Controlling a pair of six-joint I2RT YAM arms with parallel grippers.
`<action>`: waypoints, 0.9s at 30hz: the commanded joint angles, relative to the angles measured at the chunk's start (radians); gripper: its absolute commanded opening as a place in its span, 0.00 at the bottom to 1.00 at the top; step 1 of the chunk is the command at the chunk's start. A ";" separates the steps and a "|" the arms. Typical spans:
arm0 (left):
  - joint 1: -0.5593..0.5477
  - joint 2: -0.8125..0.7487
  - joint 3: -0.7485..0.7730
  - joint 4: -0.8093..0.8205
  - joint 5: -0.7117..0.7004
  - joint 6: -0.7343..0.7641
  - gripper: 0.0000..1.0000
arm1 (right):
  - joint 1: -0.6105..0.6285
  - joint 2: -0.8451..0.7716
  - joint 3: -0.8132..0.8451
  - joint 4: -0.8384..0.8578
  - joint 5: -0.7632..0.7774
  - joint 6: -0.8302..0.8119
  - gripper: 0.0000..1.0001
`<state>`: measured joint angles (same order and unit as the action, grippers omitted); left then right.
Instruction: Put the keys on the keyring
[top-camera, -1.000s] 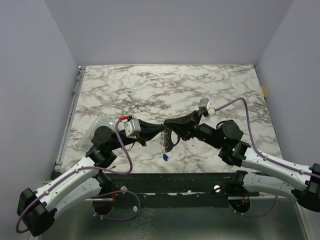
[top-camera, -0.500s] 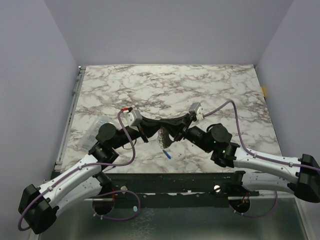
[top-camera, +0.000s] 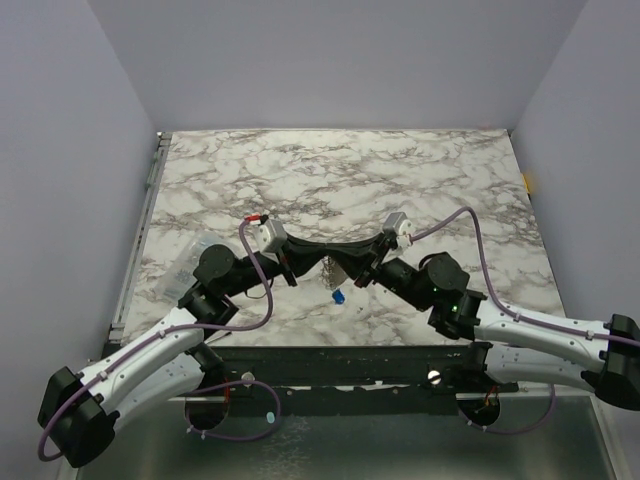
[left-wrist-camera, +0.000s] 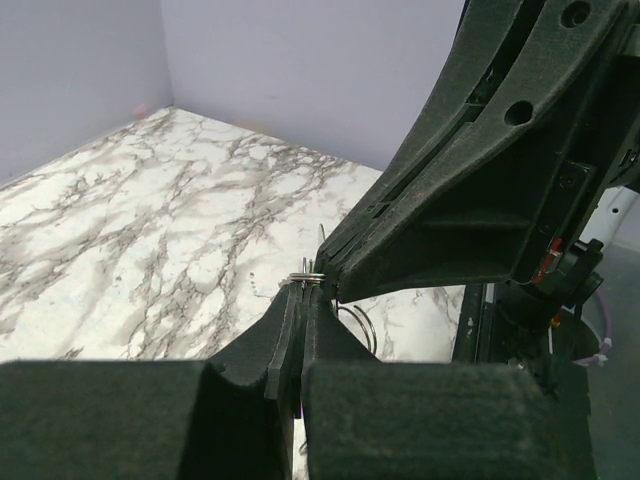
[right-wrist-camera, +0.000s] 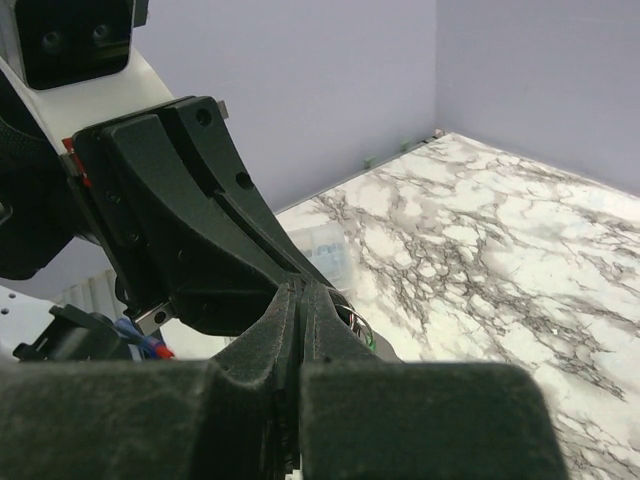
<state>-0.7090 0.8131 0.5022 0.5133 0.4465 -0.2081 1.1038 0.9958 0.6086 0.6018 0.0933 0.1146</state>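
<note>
My left gripper (top-camera: 318, 260) and right gripper (top-camera: 340, 262) meet tip to tip above the table's near middle. In the left wrist view the left gripper (left-wrist-camera: 303, 287) is shut on the keyring (left-wrist-camera: 312, 278), a thin silvery loop whose wire (left-wrist-camera: 362, 325) curves down beside the fingers. The right gripper's fingers (left-wrist-camera: 470, 200) press on the ring from the right. In the right wrist view the right gripper (right-wrist-camera: 301, 292) is shut, with the keyring (right-wrist-camera: 356, 322) at its tips and a speck of mint green key (right-wrist-camera: 371, 342) beside it. The blue key (top-camera: 339, 297) shows just below the grippers.
A clear plastic bag (top-camera: 189, 262) with small blue marks lies on the marble table (top-camera: 400, 180) at the left, behind the left arm; it also shows in the right wrist view (right-wrist-camera: 325, 245). Purple walls enclose the table on three sides.
Both grippers have moved down a little. The silvery hanging part still shows from above. The blue key has shifted up and right.
</note>
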 joint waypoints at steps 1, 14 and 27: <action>0.006 -0.035 0.005 0.089 0.024 0.051 0.00 | 0.011 0.001 0.005 -0.154 0.025 -0.016 0.01; -0.004 -0.094 -0.064 0.080 0.021 0.247 0.00 | 0.011 -0.046 0.108 -0.321 0.026 0.075 0.01; -0.054 -0.159 -0.136 0.079 -0.002 0.451 0.00 | 0.012 0.006 0.243 -0.499 0.048 0.168 0.01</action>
<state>-0.7399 0.6804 0.3927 0.5533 0.4606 0.1390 1.1072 0.9829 0.8021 0.1829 0.1184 0.2466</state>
